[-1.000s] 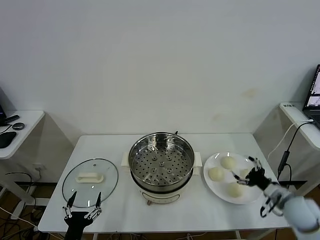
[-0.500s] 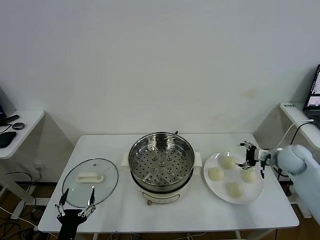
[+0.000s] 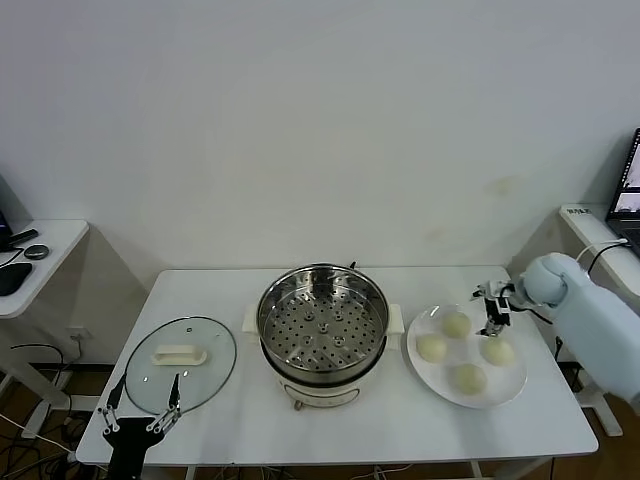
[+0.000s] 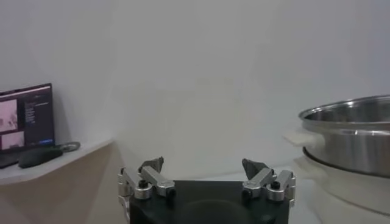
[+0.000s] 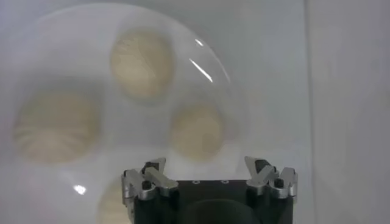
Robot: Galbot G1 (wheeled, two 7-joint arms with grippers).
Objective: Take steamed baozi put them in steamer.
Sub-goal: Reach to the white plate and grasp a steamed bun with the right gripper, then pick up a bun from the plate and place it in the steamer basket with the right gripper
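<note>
Above the plate (image 3: 505, 385) of steamed baozi (image 3: 456, 325), right claw (image 3: 490, 309) spread, empty

In the head view, the left hand (image 3: 138, 412) is cut off at the lower edge, so only its fingers and a stub of its body are seen. A laptop (image 3: 630, 187) is cropped by the right edge, and a dark item (image 3: 12, 277) on a side shelf is cut by the left edge; what it is cannot be told. In the right wrist view, the steamed baozi (image 5: 142, 64) on the plate (image 5: 237, 115) are blurred, and one bun (image 5: 113, 204) is partly hidden behind the right hand (image 5: 210, 176). In the left wrist view, the steamer (image 4: 353, 137) is cropped by the frame edge, and the monitor's (image 4: 24, 115) screen content is too small to be read.
</note>
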